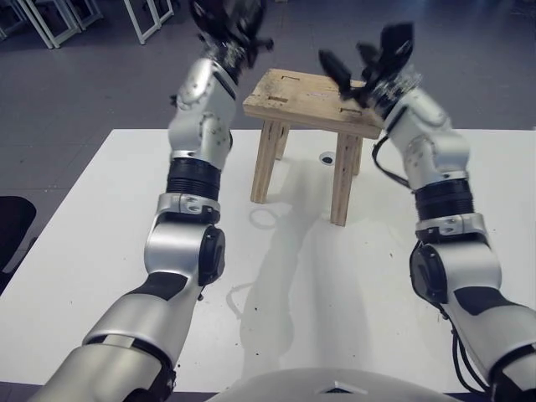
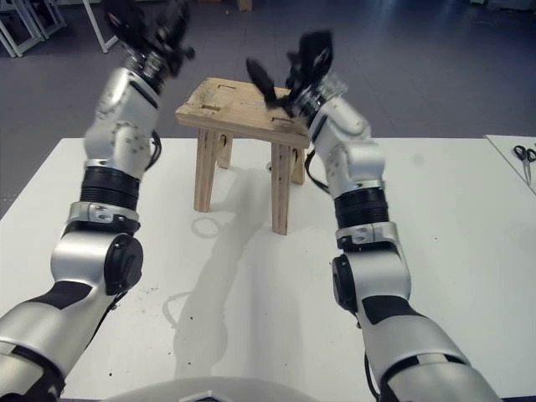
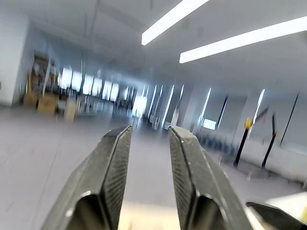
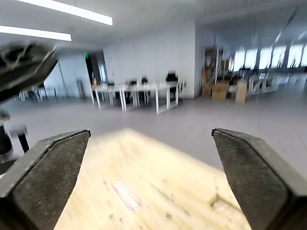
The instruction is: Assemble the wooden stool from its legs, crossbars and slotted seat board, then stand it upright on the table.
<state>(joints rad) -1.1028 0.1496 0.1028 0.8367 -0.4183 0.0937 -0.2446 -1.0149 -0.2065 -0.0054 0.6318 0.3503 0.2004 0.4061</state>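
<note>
Cut off: left gripper (image 1: 230, 25), running past the top edge, standing slightly parted, empty.
Stool (image 1: 310, 100): standing upright at upper centre, seat lying left-right.
Right gripper (image 4: 151, 134): gaping wide over seat's right end.

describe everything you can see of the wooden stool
The stool looks assembled, of pale, rough unfinished wood: a rectangular seat board with cut slots over four square legs. It stands upright on the white table, near its far edge. The right tool hangs open over the seat's right end; contact cannot be told.
</note>
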